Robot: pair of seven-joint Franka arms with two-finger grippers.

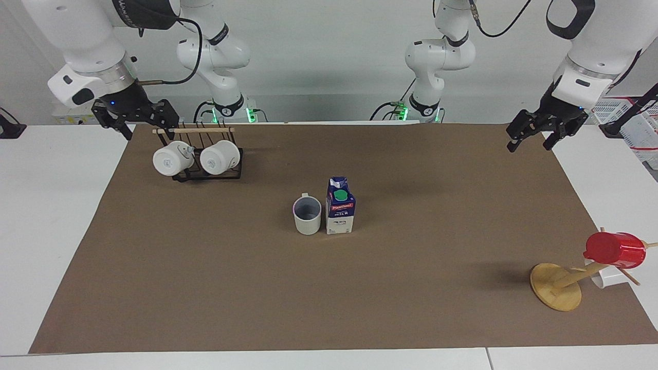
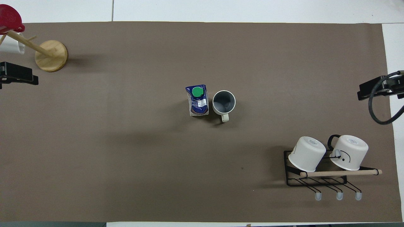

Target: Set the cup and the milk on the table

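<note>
The cup [image 1: 307, 215], a light grey mug with a dark inside, stands upright in the middle of the brown mat on the table [image 1: 205, 288]. The milk [image 1: 340, 213], a blue and white carton with a green cap, stands upright beside it, nearly touching. Both also show in the overhead view, the cup [image 2: 223, 101] and the milk [image 2: 198, 101]. My left gripper [image 1: 529, 146] is open and empty, up over the mat's edge at the left arm's end [image 2: 19, 77]. My right gripper [image 1: 149, 134] is open and empty, waiting over the mat's edge at the right arm's end [image 2: 369, 90].
A black wire rack [image 1: 205, 174] with two white mugs lying on it stands near the right gripper [image 2: 315, 181]. A wooden mug tree [image 1: 556, 293] carrying a red cup [image 1: 614, 250] and a white cup stands at the left arm's end, far from the robots [image 2: 50, 56].
</note>
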